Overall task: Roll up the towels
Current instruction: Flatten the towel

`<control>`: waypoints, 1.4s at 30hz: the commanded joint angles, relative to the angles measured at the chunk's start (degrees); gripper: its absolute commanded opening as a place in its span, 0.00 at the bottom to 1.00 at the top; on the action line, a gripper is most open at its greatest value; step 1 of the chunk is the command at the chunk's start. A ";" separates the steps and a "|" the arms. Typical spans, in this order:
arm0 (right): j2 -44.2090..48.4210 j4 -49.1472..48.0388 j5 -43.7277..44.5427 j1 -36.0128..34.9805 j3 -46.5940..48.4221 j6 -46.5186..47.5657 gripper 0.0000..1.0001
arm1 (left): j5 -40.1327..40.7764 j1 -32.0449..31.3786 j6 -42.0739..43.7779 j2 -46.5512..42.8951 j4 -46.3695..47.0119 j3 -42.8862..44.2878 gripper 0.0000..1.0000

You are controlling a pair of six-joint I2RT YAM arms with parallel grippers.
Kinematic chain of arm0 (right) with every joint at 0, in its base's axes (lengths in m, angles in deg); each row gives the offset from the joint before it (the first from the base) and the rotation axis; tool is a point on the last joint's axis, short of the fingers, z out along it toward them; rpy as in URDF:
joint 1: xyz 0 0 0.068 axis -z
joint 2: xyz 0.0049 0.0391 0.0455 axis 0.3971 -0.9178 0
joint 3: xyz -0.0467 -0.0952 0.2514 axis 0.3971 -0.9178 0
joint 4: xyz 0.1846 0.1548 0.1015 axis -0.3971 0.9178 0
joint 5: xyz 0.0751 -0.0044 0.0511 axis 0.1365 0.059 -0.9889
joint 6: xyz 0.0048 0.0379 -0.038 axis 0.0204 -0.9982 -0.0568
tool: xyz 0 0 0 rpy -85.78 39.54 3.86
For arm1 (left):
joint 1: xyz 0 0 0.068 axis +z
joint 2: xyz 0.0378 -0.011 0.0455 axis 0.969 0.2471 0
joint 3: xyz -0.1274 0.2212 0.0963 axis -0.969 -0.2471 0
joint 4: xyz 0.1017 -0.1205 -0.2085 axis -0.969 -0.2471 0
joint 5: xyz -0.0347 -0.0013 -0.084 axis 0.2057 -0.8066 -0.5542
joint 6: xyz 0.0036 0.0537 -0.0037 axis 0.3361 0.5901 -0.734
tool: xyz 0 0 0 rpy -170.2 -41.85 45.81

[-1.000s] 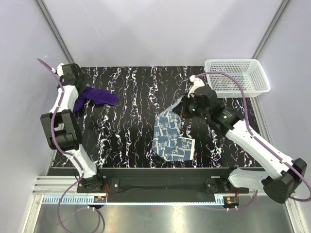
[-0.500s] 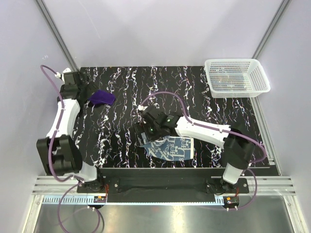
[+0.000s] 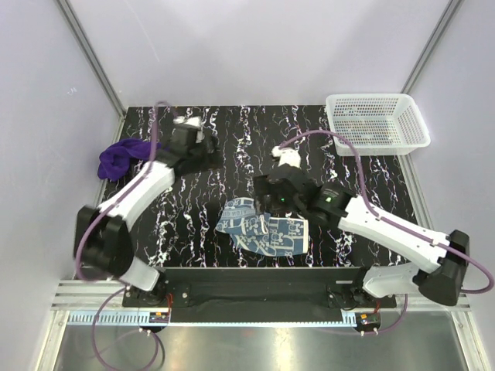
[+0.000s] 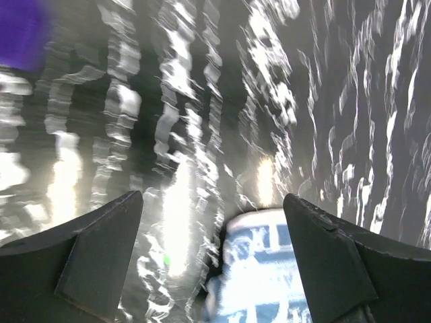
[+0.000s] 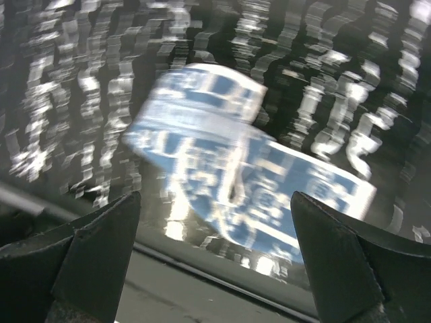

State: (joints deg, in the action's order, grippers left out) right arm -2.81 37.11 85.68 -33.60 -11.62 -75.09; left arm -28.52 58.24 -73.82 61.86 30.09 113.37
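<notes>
purple towel: soft matt cloth | patterned towel: cloth | table: glossy | basket: plastic mesh

Right jaws opened, releasing the patterned towel; left jaws left the purple towel.

Colours on record
Purple towel plain; printed towel blue-grey on white; table black, white-veined; basket white
</notes>
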 commanded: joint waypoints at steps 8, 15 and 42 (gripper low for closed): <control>11.12 8.59 5.69 9.00 -12.90 -10.27 1.00 | 16.37 -24.20 9.99 27.61 -19.78 34.13 0.92; 17.71 14.81 8.76 10.76 -14.76 -12.37 1.00 | 27.18 -30.62 7.63 36.53 -30.43 40.57 0.89; 19.57 10.26 4.64 11.99 -21.96 -15.10 1.00 | 25.08 -33.44 5.25 35.03 -23.13 30.01 0.93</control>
State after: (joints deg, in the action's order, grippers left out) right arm 17.45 50.02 90.64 -22.06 -33.52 -89.23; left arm -2.40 25.00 -67.61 98.95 6.50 141.98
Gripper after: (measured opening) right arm 0.994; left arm 0.932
